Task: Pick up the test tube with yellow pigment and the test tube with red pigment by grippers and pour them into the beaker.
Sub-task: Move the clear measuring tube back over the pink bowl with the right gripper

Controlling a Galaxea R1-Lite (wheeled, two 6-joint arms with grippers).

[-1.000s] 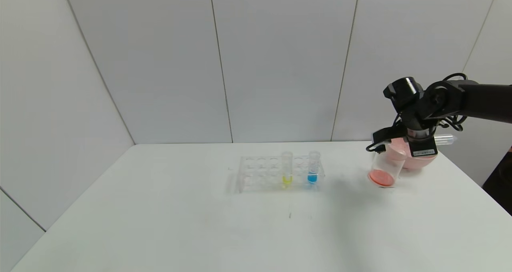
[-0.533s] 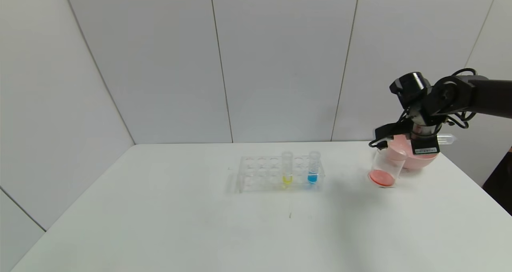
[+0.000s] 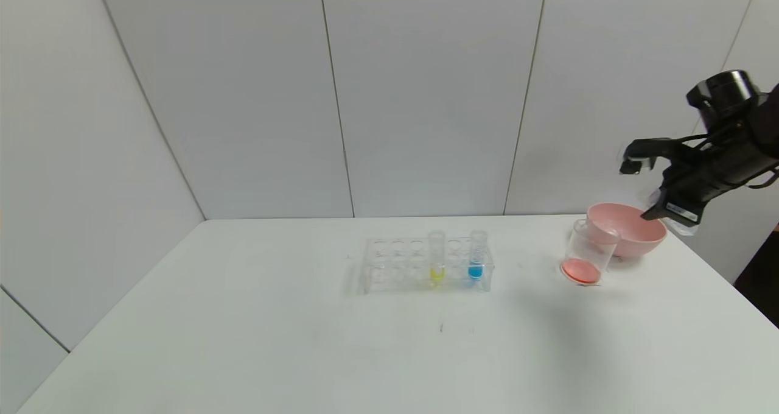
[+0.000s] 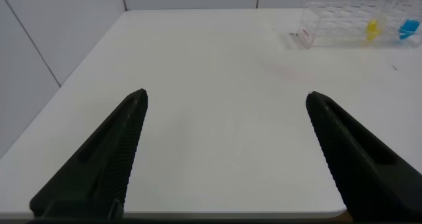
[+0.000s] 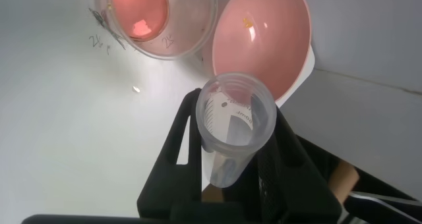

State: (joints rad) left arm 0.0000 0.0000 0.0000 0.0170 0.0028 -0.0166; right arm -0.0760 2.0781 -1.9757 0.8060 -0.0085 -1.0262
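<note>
The left gripper (image 4: 224,145) waits low at the near left with its fingers wide apart. In the clear plastic rack (image 3: 426,265) at the table's middle stands the slim clear test tube with yellow pigment (image 3: 436,257), beside a like tube with blue liquid (image 3: 477,255). To the right, the small clear beaker (image 3: 585,254) holds red-orange liquid and touches the pink bowl (image 3: 630,226), and above the bowl the right gripper (image 5: 231,155) is clamped on an emptied clear test tube (image 5: 232,127).

No legible txt; marks on beaker (image 5: 158,20) unreadable.
</note>
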